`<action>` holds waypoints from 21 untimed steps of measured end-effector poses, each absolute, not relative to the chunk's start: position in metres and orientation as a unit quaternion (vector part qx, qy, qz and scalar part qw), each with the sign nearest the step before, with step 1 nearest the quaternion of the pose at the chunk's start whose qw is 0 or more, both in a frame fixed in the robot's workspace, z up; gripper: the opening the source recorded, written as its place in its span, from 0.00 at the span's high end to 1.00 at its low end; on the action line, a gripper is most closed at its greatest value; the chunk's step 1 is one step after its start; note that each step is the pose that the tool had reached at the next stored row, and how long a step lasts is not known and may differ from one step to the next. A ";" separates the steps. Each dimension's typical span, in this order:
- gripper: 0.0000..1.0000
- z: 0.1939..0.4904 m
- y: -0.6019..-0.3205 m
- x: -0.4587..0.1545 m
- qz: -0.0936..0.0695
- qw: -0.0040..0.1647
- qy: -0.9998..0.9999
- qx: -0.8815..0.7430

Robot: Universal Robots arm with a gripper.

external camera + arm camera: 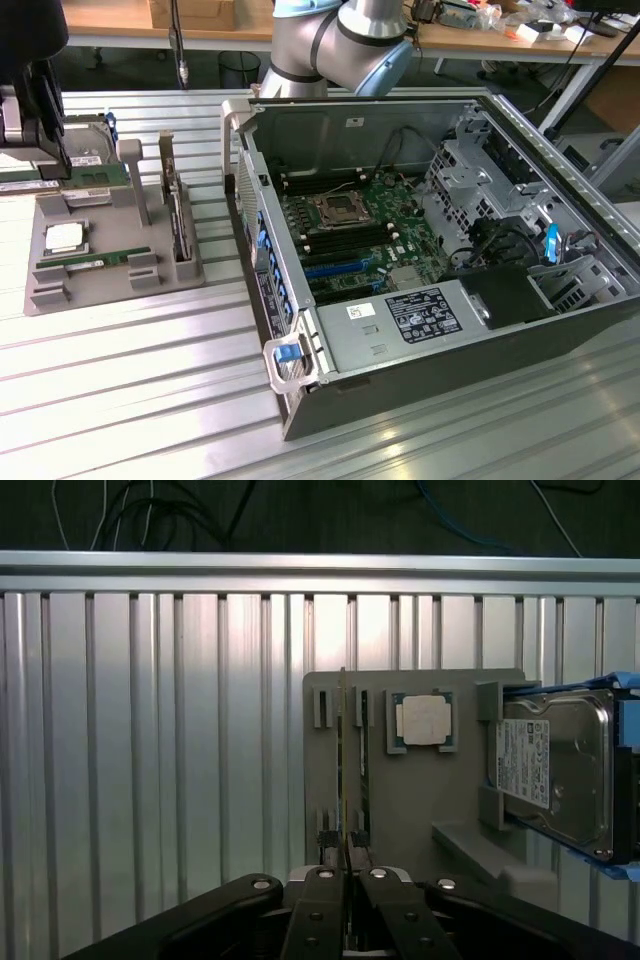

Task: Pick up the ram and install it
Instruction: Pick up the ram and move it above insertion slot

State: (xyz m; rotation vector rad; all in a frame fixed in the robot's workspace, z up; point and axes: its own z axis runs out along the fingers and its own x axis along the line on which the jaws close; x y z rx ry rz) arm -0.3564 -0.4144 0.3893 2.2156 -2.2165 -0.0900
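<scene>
Two memory sticks on this bench, and one of them is mine right now. My gripper [345,865] is clenched on the ram [343,740], fingers [322,890] pinching its flat faces, so the wrist view catches it edge-on as a thin line. It hangs over the grey holder tray [110,288]; whether its lower edge touches the tray I can't tell

Reading the exterior view like a clock, left to right:

- I'm the dark shape at roughly 10 o'clock, over the far side of the tray, with the ram in my grip there
- The tray sits at about 9 o'clock on the ribbed aluminium table [120,400]
- On the tray the square silver processor [65,238] lies flat, and at its 5 o'clock the second stick [95,262] rests in its cradle, green face and white sticker showing
- A hard drive [555,770] in a blue carrier shares the tray, just beside the processor
- At the tray's 3 o'clock edge the dark expansion card [178,215] stands upright

From the centre out to 3 o'clock it's all open PC case [450,385]:

- The motherboard [390,235] lies inside, with the processor socket [335,210] near its middle
- Long dark slots [345,243] run at roughly the socket's 11 and 5 o'clock
- The silver power supply [400,320] sits at the board's 6 o'clock
- A blue latch [287,352] is on the case's 7 o'clock corner
- My arm [340,40] shows at 12 o'clock, behind the case
</scene>
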 end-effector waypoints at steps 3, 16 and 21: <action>0.88 0.393 -0.414 -0.356 -0.029 0.003 -0.707 0.707; 0.88 0.415 -0.414 -0.356 -0.030 0.002 -0.707 0.707; 0.88 0.415 -0.414 -0.355 -0.030 0.002 -0.707 0.707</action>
